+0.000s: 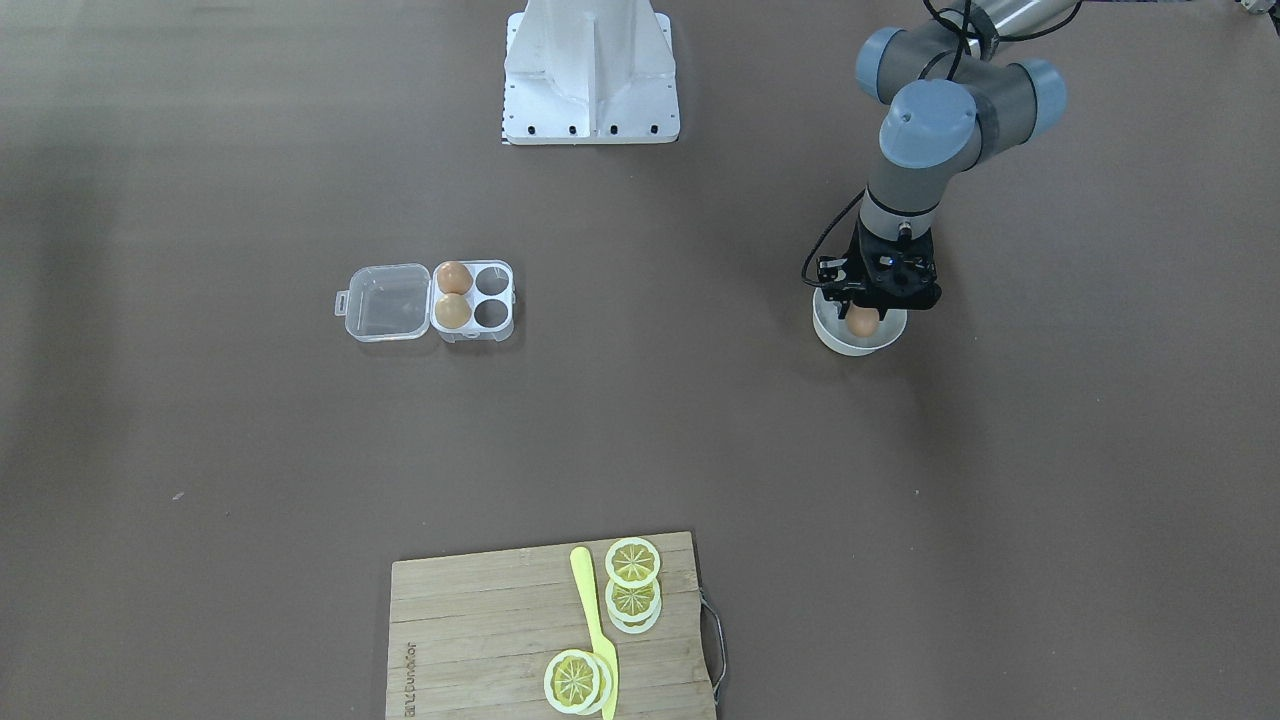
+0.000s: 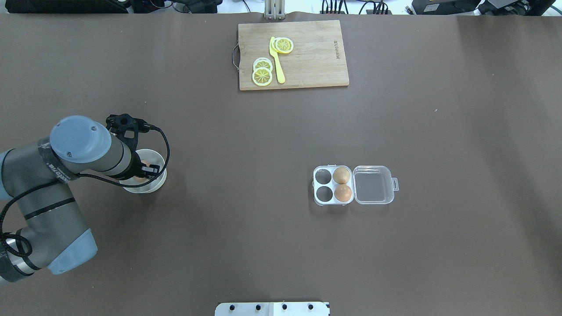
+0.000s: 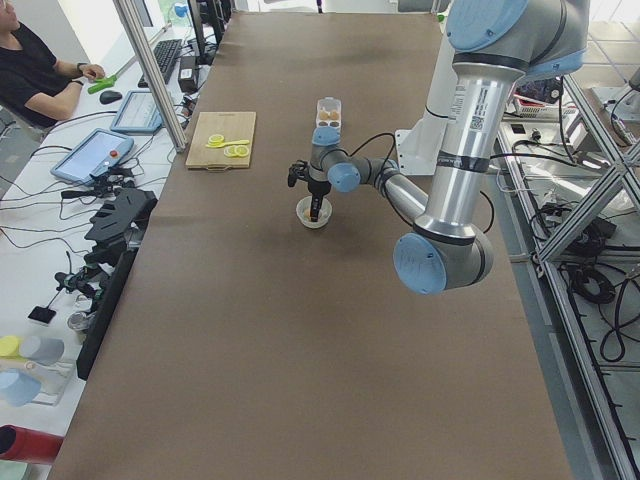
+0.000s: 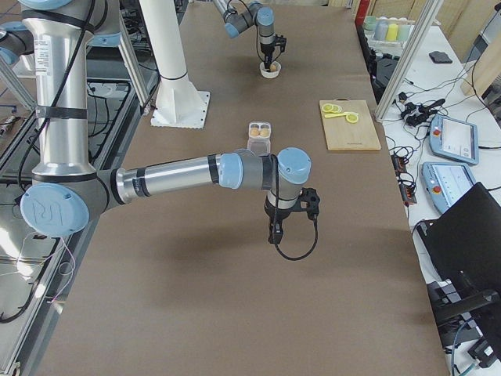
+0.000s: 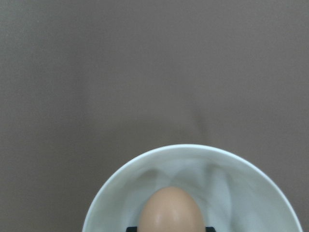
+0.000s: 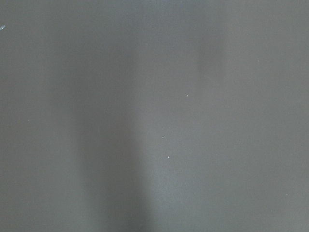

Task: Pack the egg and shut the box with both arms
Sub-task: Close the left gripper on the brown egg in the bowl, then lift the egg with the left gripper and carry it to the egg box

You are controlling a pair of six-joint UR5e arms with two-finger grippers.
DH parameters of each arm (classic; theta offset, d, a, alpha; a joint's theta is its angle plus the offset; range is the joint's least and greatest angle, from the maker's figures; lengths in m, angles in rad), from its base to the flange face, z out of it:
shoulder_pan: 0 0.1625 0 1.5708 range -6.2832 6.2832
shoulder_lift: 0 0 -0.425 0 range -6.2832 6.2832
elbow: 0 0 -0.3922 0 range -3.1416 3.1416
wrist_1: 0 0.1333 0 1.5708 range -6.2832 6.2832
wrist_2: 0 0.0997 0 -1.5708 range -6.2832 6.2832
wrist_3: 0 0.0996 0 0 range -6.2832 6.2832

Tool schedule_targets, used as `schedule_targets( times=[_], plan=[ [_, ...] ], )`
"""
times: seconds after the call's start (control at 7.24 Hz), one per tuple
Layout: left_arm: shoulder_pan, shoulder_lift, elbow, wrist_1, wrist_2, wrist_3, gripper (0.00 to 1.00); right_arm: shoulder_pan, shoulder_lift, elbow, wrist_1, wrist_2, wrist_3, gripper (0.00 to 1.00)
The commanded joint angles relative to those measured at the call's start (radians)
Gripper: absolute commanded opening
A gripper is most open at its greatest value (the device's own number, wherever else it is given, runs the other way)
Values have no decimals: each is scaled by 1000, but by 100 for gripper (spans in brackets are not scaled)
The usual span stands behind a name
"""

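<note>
So, my left gripper (image 1: 858,308) was down inside the white bowl (image 5: 193,147), pointing straight down, with the egg (image 5: 170,210) right between the jaws. On the wrist cam the black fingertips (image 5: 133,229) sat tight against the egg on both sides, so I'd call that a narrow grip with the egg in it. I couldn't tell whether the egg was resting on the bowl's bottom or just off it.

The box (image 2: 324,184) was well apart from those jaws, off toward my right side. Its lid (image 2: 372,184) lay open flat on the side away from them. Two other eggs (image 2: 341,175) sat in the two cups next to the lid, and the two cups nearer my left jaws were open.

My right gripper (image 4: 275,233) hung over plain brown table (image 6: 154,116), pointing down, apart from the box. Only the side cam caught it, so I can't tell how its jaws stood.

The cutting board (image 2: 316,57) with lemon slices (image 2: 262,76) lay far out ahead of both.
</note>
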Motion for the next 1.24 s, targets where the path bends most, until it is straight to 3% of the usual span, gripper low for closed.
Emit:
schedule_targets(
  times=[0.0, 0.14, 0.41, 0.69, 1.1],
  plan=[
    [-5, 13, -31, 2, -2, 1, 20, 0, 1, 0, 0, 0, 1, 100],
    [-13, 22, -42, 2, -28, 1, 18, 0, 1, 0, 0, 0, 4, 100],
    [-30, 76, -127, 2, -44, 1, 0, 0, 7, 0, 0, 2, 4, 100],
    [-99, 59, -149, 0, -125, -5, 0, 0, 8, 2, 0, 2, 4, 100],
    [-102, -57, -133, -58, -124, -197, 0, 0, 13, 2, 0, 9, 4, 100]
  ],
)
